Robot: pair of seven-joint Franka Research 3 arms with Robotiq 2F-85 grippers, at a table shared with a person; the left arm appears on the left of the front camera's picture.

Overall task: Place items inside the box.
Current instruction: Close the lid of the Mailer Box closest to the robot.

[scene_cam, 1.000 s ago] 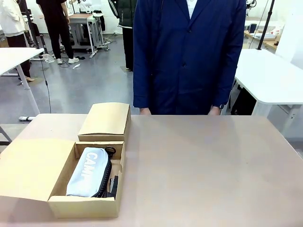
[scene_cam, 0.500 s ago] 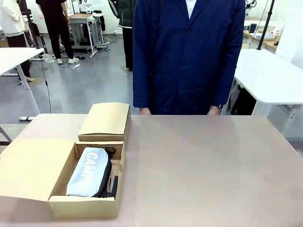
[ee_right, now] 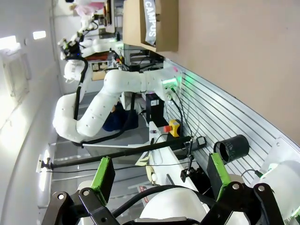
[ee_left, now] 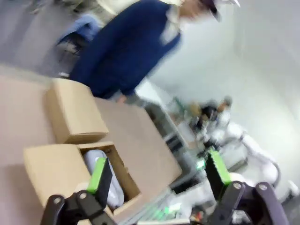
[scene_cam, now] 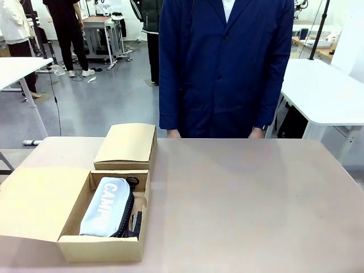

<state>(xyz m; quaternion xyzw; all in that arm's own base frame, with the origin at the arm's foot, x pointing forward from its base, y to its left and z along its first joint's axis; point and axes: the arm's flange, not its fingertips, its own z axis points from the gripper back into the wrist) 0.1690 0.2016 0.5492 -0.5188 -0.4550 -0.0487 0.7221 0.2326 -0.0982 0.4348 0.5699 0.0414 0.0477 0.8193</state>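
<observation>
An open cardboard box [scene_cam: 99,249] sits at the table's near left, its lid flap [scene_cam: 40,202] folded out to the left. A grey pencil case [scene_cam: 105,207] with white lettering lies inside it. Dark items [scene_cam: 134,222] are wedged between the case and the box's right wall; I cannot tell which they are. In the left wrist view my left gripper [ee_left: 158,171] is open, high and off to the side of the box [ee_left: 51,161] and the grey case [ee_left: 92,158]. My right gripper [ee_right: 161,177] stands open and empty off the table's near edge, with the box [ee_right: 166,28] and case [ee_right: 150,18] far off.
A second, closed cardboard box [scene_cam: 126,146] stands just behind the open one. A person in a navy coat [scene_cam: 224,68] stands at the far edge, hands down by the table rim. The left arm [ee_right: 108,93] shows in the right wrist view.
</observation>
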